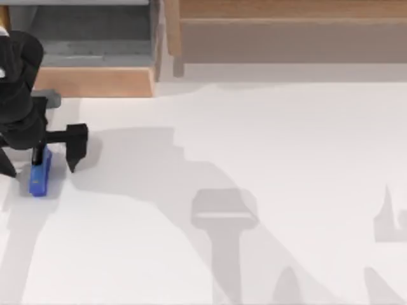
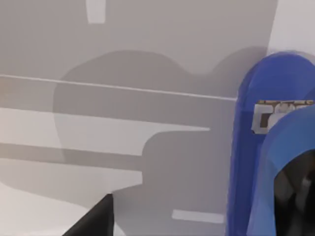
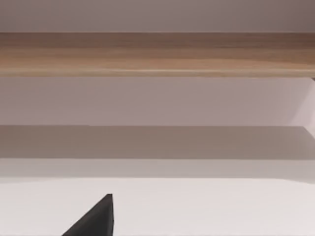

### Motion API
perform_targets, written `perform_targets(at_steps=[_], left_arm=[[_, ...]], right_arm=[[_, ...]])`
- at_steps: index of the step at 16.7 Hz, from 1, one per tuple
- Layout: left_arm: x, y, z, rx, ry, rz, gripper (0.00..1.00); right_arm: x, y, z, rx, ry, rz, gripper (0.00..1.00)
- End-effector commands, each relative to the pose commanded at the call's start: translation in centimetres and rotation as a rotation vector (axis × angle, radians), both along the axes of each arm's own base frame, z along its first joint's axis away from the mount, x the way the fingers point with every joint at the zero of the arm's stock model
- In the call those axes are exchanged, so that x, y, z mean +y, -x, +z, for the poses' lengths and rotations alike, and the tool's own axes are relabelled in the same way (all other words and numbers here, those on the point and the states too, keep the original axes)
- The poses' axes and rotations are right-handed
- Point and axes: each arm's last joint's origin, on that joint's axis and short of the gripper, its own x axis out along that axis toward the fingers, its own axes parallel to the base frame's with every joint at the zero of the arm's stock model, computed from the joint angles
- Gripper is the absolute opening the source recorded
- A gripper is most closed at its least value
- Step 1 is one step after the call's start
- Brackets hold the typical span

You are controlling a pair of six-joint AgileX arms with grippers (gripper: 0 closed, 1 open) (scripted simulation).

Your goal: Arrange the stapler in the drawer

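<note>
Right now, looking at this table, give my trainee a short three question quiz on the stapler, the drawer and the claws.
1. True or false: the stapler already lies inside the drawer.
2. Which claw is at the stapler? A) left claw B) right claw
3. Fill in: the drawer sits at the table's far ____ corner in the top view.

Key:
1. False. It lies on the white table, in front of the drawer's tan front panel.
2. A. Its fingers stand wide open on either side of the stapler's black end.
3. Left. The wider wooden panel runs to the drawer's right.
</note>
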Motion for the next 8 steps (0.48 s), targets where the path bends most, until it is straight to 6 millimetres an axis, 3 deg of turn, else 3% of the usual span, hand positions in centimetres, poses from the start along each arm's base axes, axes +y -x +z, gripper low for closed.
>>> perform_targets(at_steps=[2,8], left_arm=[[0.00,0.00,0.00,0.000,0.000,0.000,1.00],[0.00,0.00,0.00,0.000,0.000,0.000,0.55]], right_arm=[[0.00,0.00,0.00,0.000,0.000,0.000,1.00],[0.00,0.00,0.00,0.000,0.000,0.000,1.00]])
